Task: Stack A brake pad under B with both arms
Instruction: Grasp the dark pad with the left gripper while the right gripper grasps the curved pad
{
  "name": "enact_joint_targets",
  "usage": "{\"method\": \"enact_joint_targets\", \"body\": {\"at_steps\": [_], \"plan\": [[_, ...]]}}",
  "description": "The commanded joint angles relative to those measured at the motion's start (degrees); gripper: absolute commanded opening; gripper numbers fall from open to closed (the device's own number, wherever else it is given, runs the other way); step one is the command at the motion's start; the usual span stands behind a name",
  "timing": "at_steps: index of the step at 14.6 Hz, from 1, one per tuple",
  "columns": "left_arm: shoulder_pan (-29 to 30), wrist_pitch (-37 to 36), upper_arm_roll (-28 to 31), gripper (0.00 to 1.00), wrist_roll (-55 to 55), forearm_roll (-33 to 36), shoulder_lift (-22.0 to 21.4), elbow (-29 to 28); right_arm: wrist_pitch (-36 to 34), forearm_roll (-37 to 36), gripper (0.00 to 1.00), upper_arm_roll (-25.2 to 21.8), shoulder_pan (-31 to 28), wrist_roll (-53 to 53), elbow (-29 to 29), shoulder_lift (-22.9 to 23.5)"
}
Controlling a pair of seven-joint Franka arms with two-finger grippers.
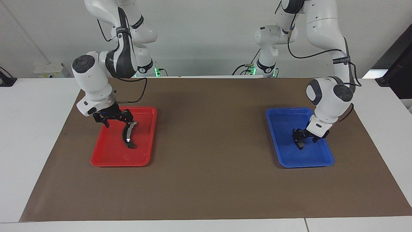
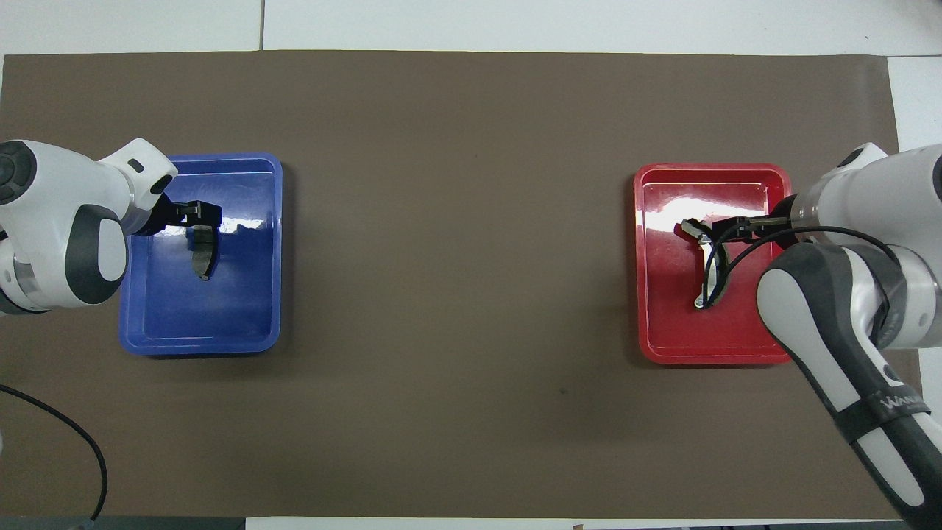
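Observation:
B, the long black crescent piece (image 1: pixel 129 137) with a silvery end and a bright spot, is in the red tray (image 1: pixel 109 162). My right gripper (image 1: pixel 131 123) is open above its silvery end, and the other end rests low in the tray. It also shows in the overhead view (image 2: pixel 712 274), with the right gripper (image 2: pixel 708 234) and the red tray (image 2: pixel 706 353). The A brake pad (image 1: pixel 300 146), short and dark grey, is in the blue tray (image 1: pixel 309 162). My left gripper (image 1: pixel 299 139) is open around its upper end. The pad (image 2: pixel 201 258), the left gripper (image 2: pixel 201 219) and the blue tray (image 2: pixel 243 324) show from above.
A brown mat (image 1: pixel 209 145) covers the table between the two trays, which stand at opposite ends of it. White table surface borders the mat. A black cable (image 2: pixel 66 434) lies on the mat near the left arm's base.

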Motion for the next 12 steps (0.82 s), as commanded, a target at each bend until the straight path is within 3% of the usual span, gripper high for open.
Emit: {"method": "enact_joint_targets", "body": {"at_steps": [1, 5, 8, 11, 12], "plan": [[-0.35, 1.98, 0.01, 0.99, 0.96, -0.85, -0.42, -2.42, 6.33, 1.28, 0.99, 0.35, -0.77, 0.73, -5.76, -0.7], [-0.53, 2.24, 0.01, 0.99, 0.95, -0.85, -0.68, -3.39, 10.02, 1.37, 0.99, 0.35, -1.38, 0.47, -9.0, 0.8], [-0.53, 1.63, 0.01, 0.87, 0.95, -0.85, -0.77, -3.4, 13.03, 1.28, 0.99, 0.44, -1.3, 0.64, -9.46, 3.16], [-0.53, -0.21, 0.01, 0.59, 1.13, -0.85, -0.94, -3.4, 14.7, 1.28, 0.98, 0.44, -1.29, 0.29, -9.37, 4.31], [-0.53, -1.0, 0.01, 0.45, 1.22, -0.85, -1.03, -3.31, 14.87, 1.28, 0.95, 0.44, -1.29, 0.12, -9.37, 4.31]]}}
